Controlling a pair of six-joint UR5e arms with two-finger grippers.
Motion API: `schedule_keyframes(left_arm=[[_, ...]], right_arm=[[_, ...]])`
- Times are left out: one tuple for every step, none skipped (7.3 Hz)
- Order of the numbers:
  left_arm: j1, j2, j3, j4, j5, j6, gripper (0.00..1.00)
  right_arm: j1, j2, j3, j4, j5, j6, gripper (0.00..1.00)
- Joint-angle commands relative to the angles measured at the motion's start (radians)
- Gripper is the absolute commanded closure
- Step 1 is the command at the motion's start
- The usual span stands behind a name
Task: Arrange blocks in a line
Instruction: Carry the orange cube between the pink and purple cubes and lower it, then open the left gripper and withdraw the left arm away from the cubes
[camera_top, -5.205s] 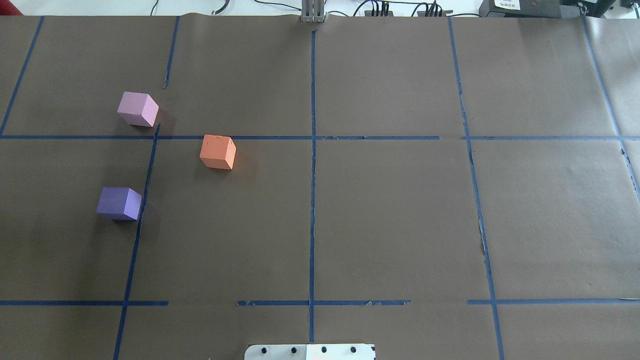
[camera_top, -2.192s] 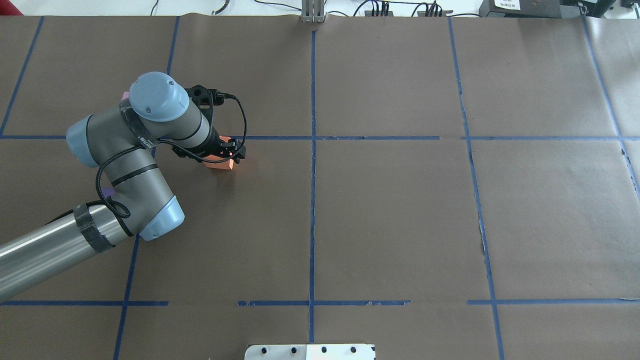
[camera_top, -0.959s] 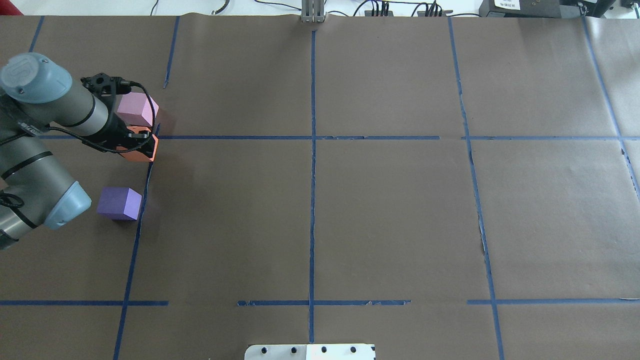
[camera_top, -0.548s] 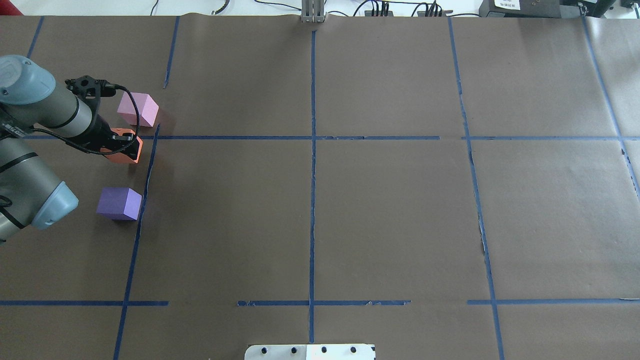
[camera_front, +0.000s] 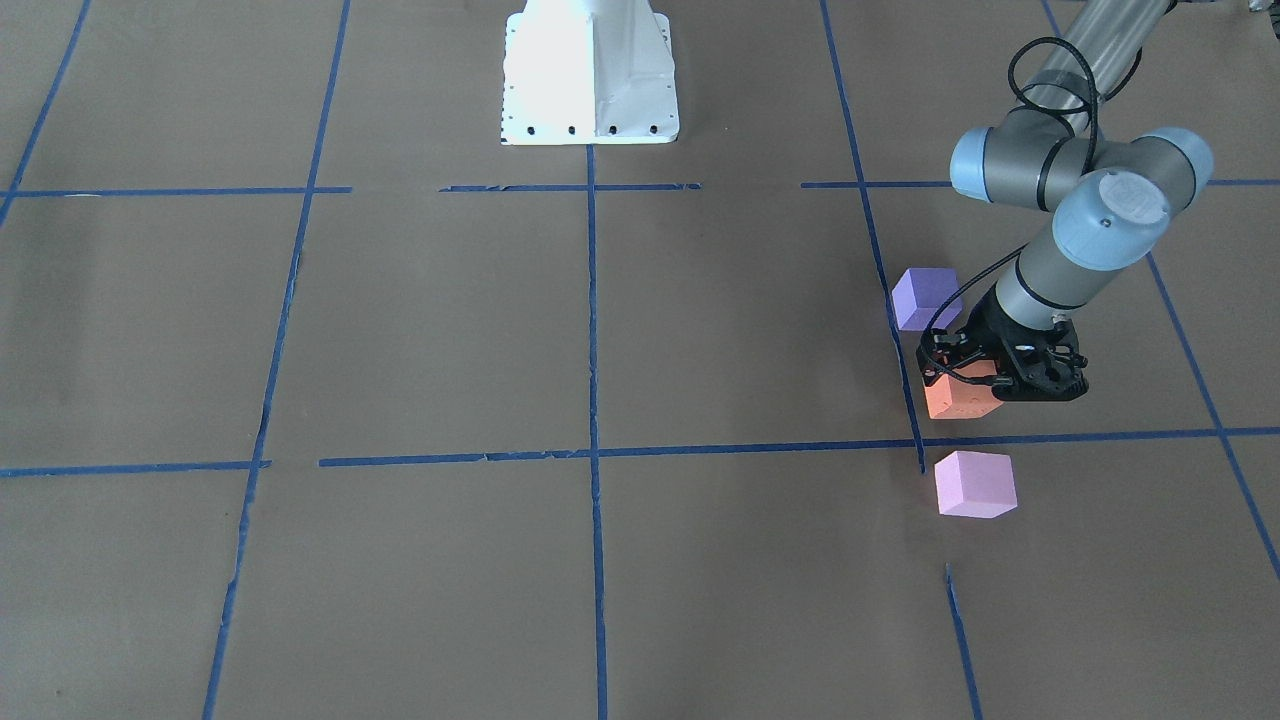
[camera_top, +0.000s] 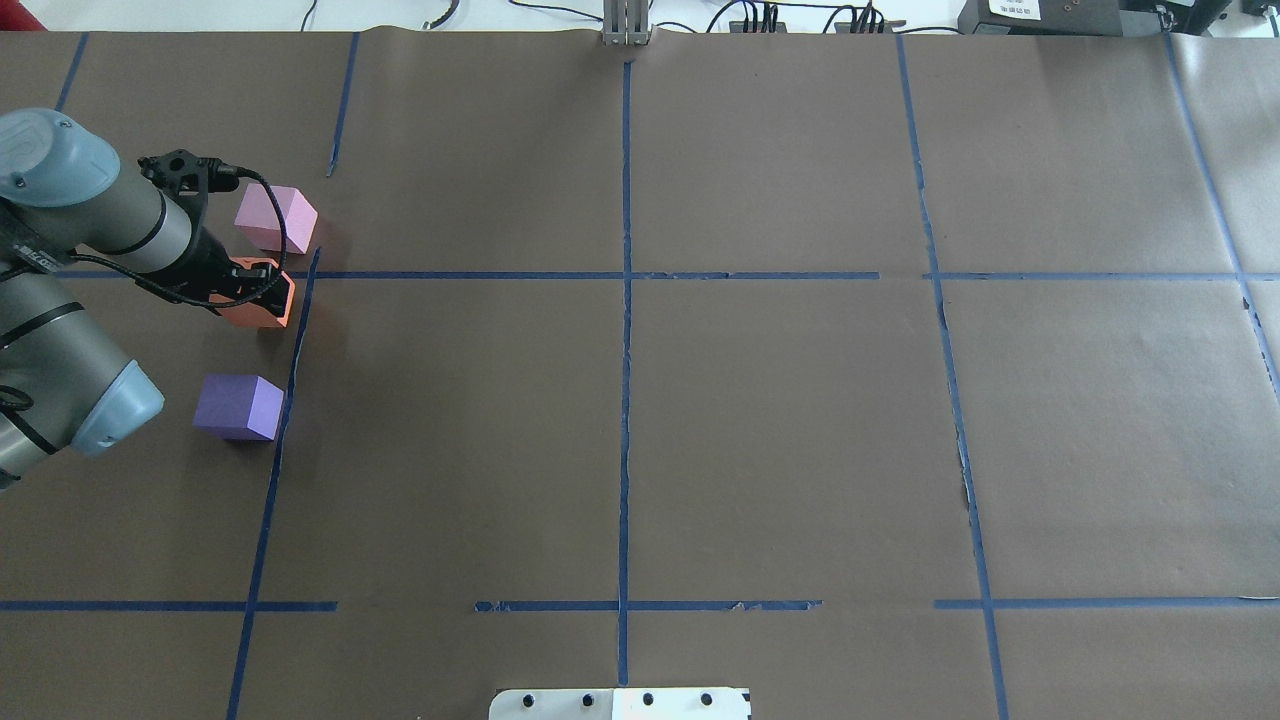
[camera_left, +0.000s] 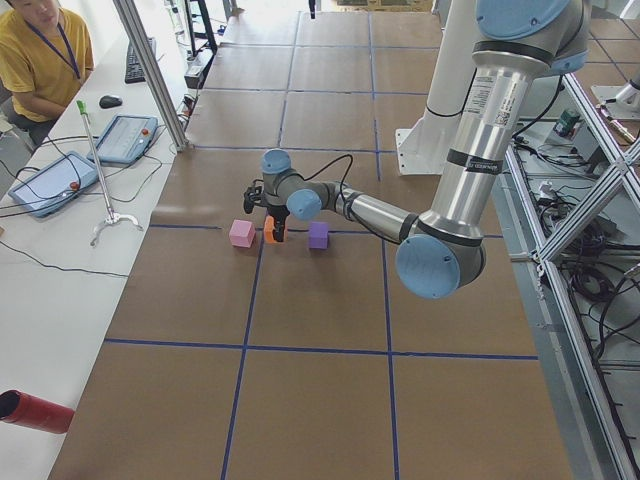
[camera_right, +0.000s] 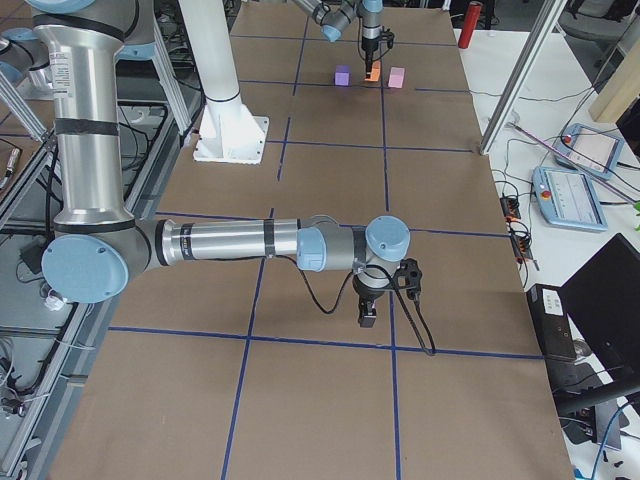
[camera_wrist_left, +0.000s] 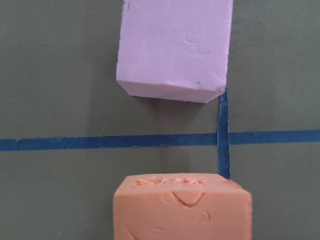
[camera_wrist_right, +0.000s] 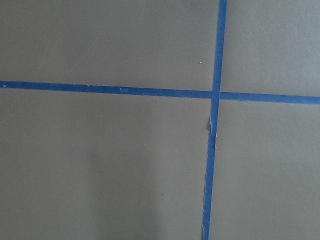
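Left pincer (camera_top: 262, 286) opening to release orange block (camera_wrist_left: 182, 207) between pink block (camera_top: 275, 218) and purple block (camera_top: 238, 406); right pincer (camera_right: 367, 316), state unclear.

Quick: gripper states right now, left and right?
Left gripper: opening, releasing the orange block.
Right gripper: cannot be told.

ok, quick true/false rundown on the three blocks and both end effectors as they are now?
1. The left end effector is releasing the orange block. True.
2. The orange block sits between the pink block and the purple block. True.
3. The pink block touches the orange one. False: a gap crossed by blue tape separates them.
4. The right end effector hovers above the blocks. False: it is far from them, over bare brown paper.
5. The purple block is stacked on the pink one. False: they sit apart.
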Motion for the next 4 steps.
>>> schedule_keyframes(left_arm=[[-0.004, 0.002, -0.008, 0.003, -0.001, 0.008, 0.01], [-0.044, 0.002, -0.017, 0.009, -0.016, 0.016, 0.01], [-0.113, 0.013, -0.061, 0.018, -0.062, 0.019, 0.01], [-0.179, 0.015, -0.072, 0.032, -0.067, 0.107, 0.01]], right_arm=[[0.0, 0.0, 0.0, 0.0, 0.0, 0.0, 0.0], [0.0, 0.0, 0.001, 0.0, 0.0, 0.0, 0.0], [0.0, 0.0, 0.0, 0.0, 0.0, 0.0, 0.0], [0.0, 0.0, 0.001, 0.0, 0.0, 0.0, 0.0]])
